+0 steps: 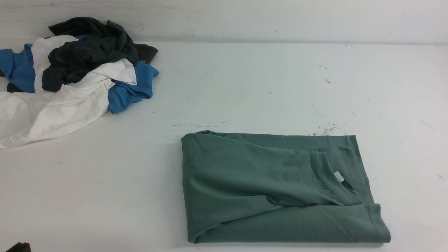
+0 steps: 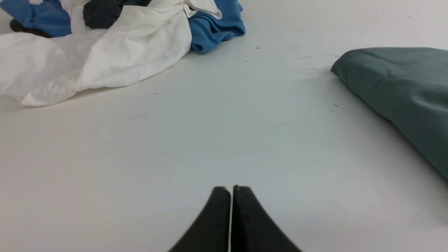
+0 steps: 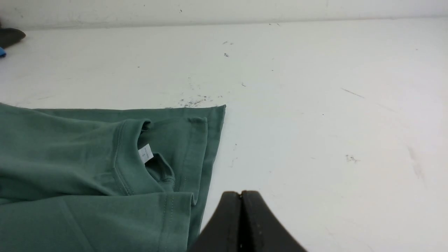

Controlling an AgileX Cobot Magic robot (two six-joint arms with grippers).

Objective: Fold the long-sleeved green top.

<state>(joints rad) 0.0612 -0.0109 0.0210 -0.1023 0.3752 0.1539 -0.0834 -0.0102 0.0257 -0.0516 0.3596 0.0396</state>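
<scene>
The green long-sleeved top [image 1: 276, 190] lies folded into a rectangle on the white table, near the front and right of centre. Its ribbed neck and white neck label [image 1: 338, 176] show near its right end; the chest logo is hidden. It also shows in the left wrist view [image 2: 402, 91] and in the right wrist view [image 3: 94, 182], label [image 3: 146, 153] visible. My left gripper [image 2: 231, 189] is shut and empty over bare table, apart from the top's left end. My right gripper [image 3: 240, 193] is shut and empty, just off the top's right edge. Neither gripper's jaws show in the front view.
A heap of blue, white and dark grey garments [image 1: 70, 77] lies at the table's far left, also in the left wrist view [image 2: 105, 45]. The white table [image 1: 266, 91] runs back to a wall. A dark part [image 1: 17, 247] shows at the bottom left corner.
</scene>
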